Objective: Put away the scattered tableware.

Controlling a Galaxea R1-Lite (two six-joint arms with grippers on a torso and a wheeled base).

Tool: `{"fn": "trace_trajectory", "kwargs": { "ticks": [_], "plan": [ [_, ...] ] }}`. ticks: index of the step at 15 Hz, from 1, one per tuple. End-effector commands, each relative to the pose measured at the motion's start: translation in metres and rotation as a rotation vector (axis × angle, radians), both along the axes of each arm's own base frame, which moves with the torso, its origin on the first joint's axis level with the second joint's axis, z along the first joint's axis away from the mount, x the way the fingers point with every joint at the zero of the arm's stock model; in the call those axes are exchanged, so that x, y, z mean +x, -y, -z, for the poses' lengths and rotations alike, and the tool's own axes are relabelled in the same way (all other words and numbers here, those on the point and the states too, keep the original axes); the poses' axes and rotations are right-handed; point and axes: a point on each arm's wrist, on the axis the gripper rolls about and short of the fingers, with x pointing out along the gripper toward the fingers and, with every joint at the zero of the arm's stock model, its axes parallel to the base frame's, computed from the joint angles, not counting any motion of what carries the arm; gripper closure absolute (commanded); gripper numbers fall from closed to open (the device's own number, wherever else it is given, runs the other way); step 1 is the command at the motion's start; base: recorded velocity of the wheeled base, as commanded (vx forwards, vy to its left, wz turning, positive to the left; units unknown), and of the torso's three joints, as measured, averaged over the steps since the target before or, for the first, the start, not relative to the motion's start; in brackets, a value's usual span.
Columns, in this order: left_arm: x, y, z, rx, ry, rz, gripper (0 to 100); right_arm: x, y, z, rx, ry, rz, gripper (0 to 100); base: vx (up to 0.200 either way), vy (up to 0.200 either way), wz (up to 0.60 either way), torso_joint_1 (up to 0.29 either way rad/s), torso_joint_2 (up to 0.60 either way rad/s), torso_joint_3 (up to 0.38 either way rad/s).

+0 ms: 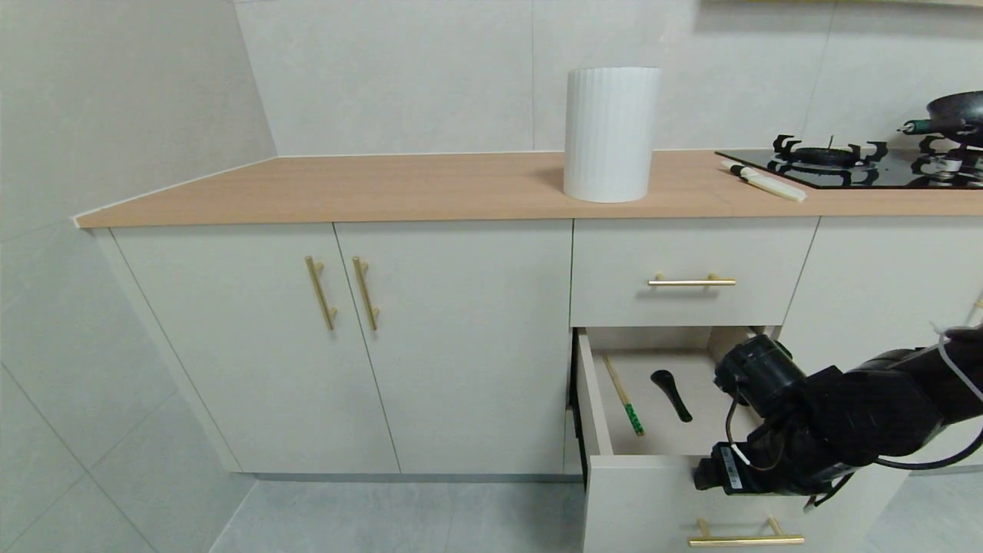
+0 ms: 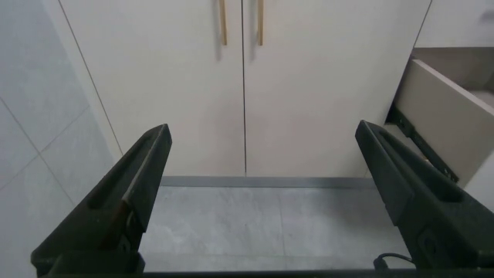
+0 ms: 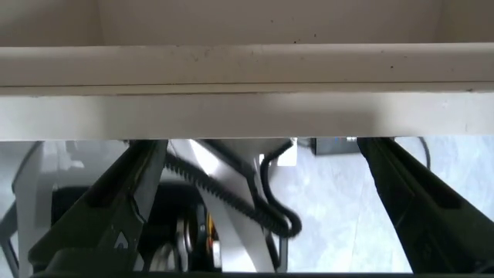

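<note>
Tableware lies in two places. A pair of chopsticks (image 1: 623, 399) and a black spoon (image 1: 672, 394) rest side by side, apart, on the floor of the open lower drawer (image 1: 593, 399), the chopsticks nearer its left wall. A cream utensil (image 1: 764, 182) with a dark end lies up on the wooden counter (image 1: 384, 188), its dark end over the corner of the black stove (image 1: 845, 165).

The right gripper (image 3: 262, 145) sits at the top edge of the pulled-out drawer front, to the right of the spoon. Its fingers (image 3: 131, 201) are spread wide with nothing between them, and the pale edge of the drawer front runs across just beyond their tips — whether they touch it cannot be told.

The left gripper (image 2: 262, 131) hangs low in front of the cabinet doors (image 2: 247, 77), fingers also spread wide and holding nothing, with the grey tiled floor (image 2: 247, 224) below and the open drawer off to one side.

A tall white ribbed jar (image 1: 610, 134) stands upright on the counter above the closed upper drawer (image 1: 691, 261). A dark pan (image 1: 956, 107) sits on the far burner of the stove.
</note>
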Motion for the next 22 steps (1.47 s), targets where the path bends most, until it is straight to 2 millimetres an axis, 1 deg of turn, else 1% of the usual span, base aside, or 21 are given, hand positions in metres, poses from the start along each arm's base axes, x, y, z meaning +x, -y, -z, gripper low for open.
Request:
{"fn": "trace_trajectory", "kwargs": {
  "ticks": [1, 3, 4, 5, 6, 7, 10, 11, 12, 14, 17, 20, 22],
  "plan": [
    [0.000, 0.000, 0.000, 0.000, 0.000, 0.000, 0, 0.018, -0.002, 0.002, -0.006, 0.015, -0.012, 0, 0.000, 0.000, 0.00, 0.000, 0.00, 0.000],
    [0.000, 0.000, 0.000, 0.000, 0.000, 0.000, 0, 0.035, -0.003, 0.005, -0.010, 0.030, -0.015, 0, 0.000, 0.000, 0.00, 0.000, 0.00, 0.000],
    [0.000, 0.000, 0.000, 0.000, 0.001, 0.000, 0, 0.040, -0.004, 0.005, -0.008, 0.036, -0.013, 0, 0.000, 0.000, 0.00, 0.000, 0.00, 0.000],
    [0.000, 0.000, 0.000, 0.000, 0.000, 0.000, 0, 0.048, -0.006, 0.009, -0.009, 0.036, -0.011, 0, 0.000, 0.000, 0.00, 0.000, 0.00, 0.000],
    [0.000, 0.000, 0.000, 0.001, 0.000, 0.000, 0, 0.050, -0.006, 0.012, -0.011, 0.031, -0.011, 0, 0.000, 0.000, 0.00, 0.000, 0.00, 0.000],
    [0.000, 0.000, 0.000, 0.000, 0.000, 0.000, 0, 0.058, -0.009, 0.016, -0.010, 0.036, -0.011, 0, 0.000, 0.000, 0.00, 0.000, 0.00, 0.000],
    [0.000, 0.000, 0.000, 0.000, 0.000, 0.000, 0, 0.076, -0.009, 0.017, 0.003, 0.089, -0.004, 0, 0.000, 0.000, 0.00, 0.000, 0.00, 0.000],
    [0.000, 0.000, 0.000, 0.000, 0.000, 0.000, 0, 0.078, -0.009, 0.017, 0.003, 0.094, -0.007, 0, 0.000, 0.000, 0.00, 0.000, 0.00, 0.000],
    [0.000, 0.000, 0.000, 0.000, 0.000, 0.000, 0, 0.086, -0.007, 0.018, 0.007, 0.114, 0.000, 0, 0.000, 0.000, 0.00, 0.000, 0.00, 0.000],
    [0.000, 0.000, 0.000, 0.000, 0.000, 0.000, 0, 0.100, -0.009, 0.029, 0.023, 0.164, 0.006, 0, 0.000, 0.000, 0.00, 0.000, 0.00, 0.000],
    [0.000, 0.000, 0.000, 0.000, 0.001, 0.000, 0, 0.113, -0.014, 0.048, 0.043, 0.228, 0.008, 0, 0.000, 0.000, 0.00, 0.000, 0.00, 0.000],
    [0.000, 0.000, 0.000, 0.000, 0.000, 0.000, 0, 0.133, -0.013, 0.057, 0.077, 0.373, 0.035, 0, 0.000, 0.000, 0.00, 0.000, 0.00, 0.000],
    [0.000, 0.000, 0.000, 0.001, 0.000, 0.000, 0, 0.140, -0.013, 0.065, 0.075, 0.426, 0.055, 0, 0.000, 0.000, 0.00, 0.000, 0.00, 0.000]
  ]
}}
